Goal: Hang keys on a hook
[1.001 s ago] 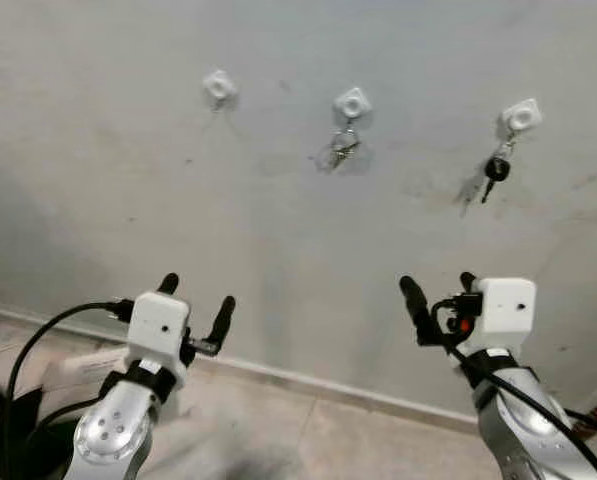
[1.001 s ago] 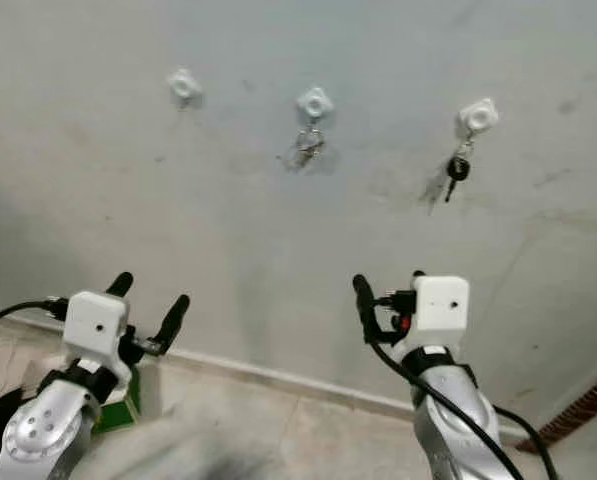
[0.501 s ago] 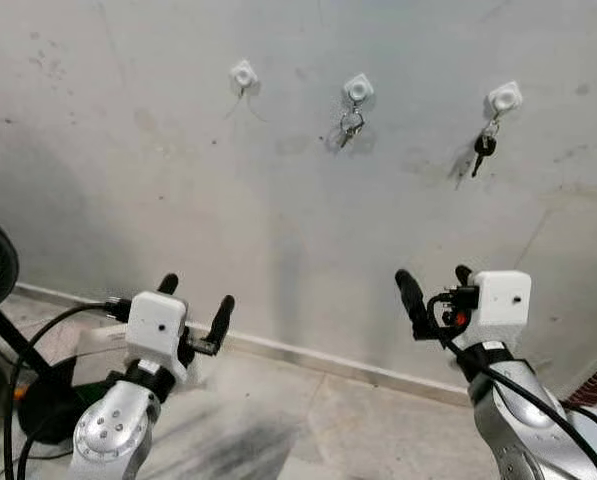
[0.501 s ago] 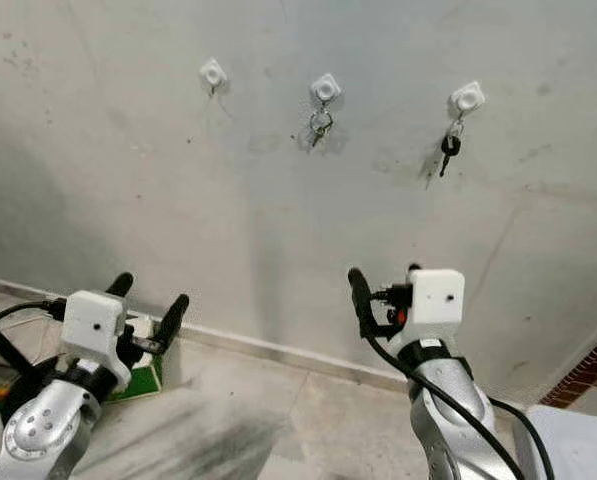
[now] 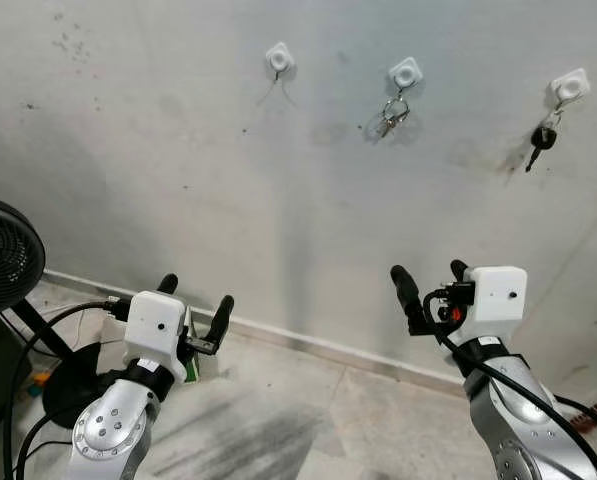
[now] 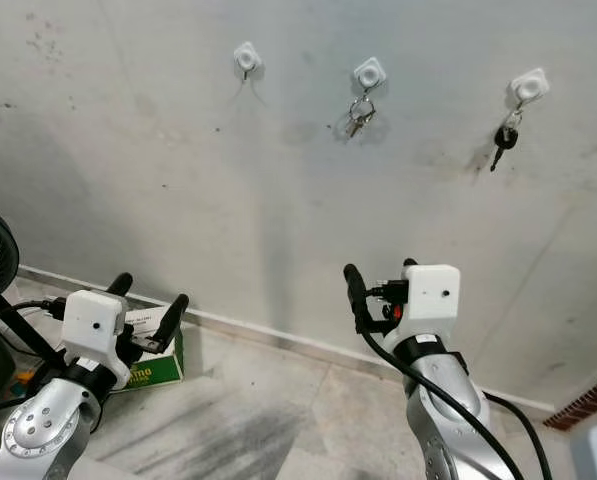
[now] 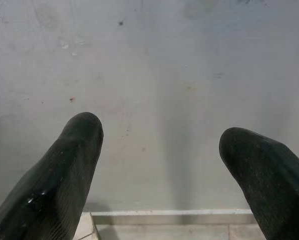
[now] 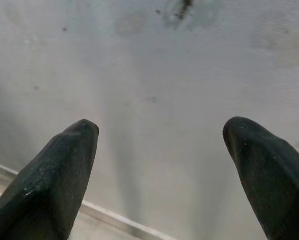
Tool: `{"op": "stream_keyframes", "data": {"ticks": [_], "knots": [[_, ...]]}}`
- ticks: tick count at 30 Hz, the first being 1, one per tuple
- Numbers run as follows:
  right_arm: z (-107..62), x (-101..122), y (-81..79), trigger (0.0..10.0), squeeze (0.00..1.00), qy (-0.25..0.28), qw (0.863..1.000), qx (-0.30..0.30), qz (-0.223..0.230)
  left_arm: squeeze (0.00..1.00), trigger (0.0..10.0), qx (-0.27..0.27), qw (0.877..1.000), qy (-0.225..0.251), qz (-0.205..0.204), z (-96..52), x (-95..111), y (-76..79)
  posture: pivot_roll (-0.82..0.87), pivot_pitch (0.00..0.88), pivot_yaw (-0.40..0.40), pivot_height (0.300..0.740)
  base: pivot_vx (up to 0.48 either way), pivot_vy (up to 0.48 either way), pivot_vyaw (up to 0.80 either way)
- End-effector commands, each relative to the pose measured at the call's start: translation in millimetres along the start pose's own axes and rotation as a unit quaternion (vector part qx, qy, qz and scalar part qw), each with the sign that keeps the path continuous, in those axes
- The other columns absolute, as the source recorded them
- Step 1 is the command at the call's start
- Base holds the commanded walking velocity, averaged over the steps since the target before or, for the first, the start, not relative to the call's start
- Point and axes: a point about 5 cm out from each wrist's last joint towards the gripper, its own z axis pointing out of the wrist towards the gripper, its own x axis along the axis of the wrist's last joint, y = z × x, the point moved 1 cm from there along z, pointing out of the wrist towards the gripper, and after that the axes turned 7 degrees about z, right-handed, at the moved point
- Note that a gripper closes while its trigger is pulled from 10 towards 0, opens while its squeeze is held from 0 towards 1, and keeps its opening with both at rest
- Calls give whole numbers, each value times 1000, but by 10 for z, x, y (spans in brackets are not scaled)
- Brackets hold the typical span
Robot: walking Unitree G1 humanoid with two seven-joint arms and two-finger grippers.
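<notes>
A grey plaster wall is filling most of the scene, meeting a pale tiled floor along a white skirting strip. At about 9 o'clock a black fan is standing on the floor, and a small green-and-white box is lying near the skirting at about 7 o'clock.

The left pincer is hovering low at 7 o'clock, its two fingers standing apart and gripping nothing. The right pincer is hovering at 5 o'clock, fingers likewise spread and empty.

High on the wall, three white hooks are sitting in a row. The left hook at 12 o'clock is carrying no keys. The middle hook at 1 o'clock is bearing a silver bunch of keys. The right hook at 2 o'clock is bearing a black-headed key.
</notes>
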Motion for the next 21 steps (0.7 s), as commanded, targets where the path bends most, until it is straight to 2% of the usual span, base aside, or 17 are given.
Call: {"op": "stream_keyframes", "data": {"ticks": [1,3,9,16,21], "knots": [[-5,-14,51,10000,0,-4,1000,-7,-2,0,10000,-7,1000,-4,-3,-4,-18,29,35,0,33,740,0,0,0],[1,-15,51,10000,0,-4,1000,-7,-2,0,10000,-9,1000,-6,-2,-1,-22,32,36,0,33,740,0,127,0],[17,-11,53,10000,0,-4,1000,-9,-3,0,10000,-15,1000,-8,-9,6,-33,44,36,0,34,740,0,480,0],[35,14,67,10000,0,1,1000,-12,-5,0,10000,-22,1000,-7,-6,19,-35,63,29,0,36,740,0,480,-745],[43,18,70,10000,0,2,1000,-11,-4,0,10000,-17,1000,-1,-6,26,-22,55,29,0,35,740,0,48,-588]]}}
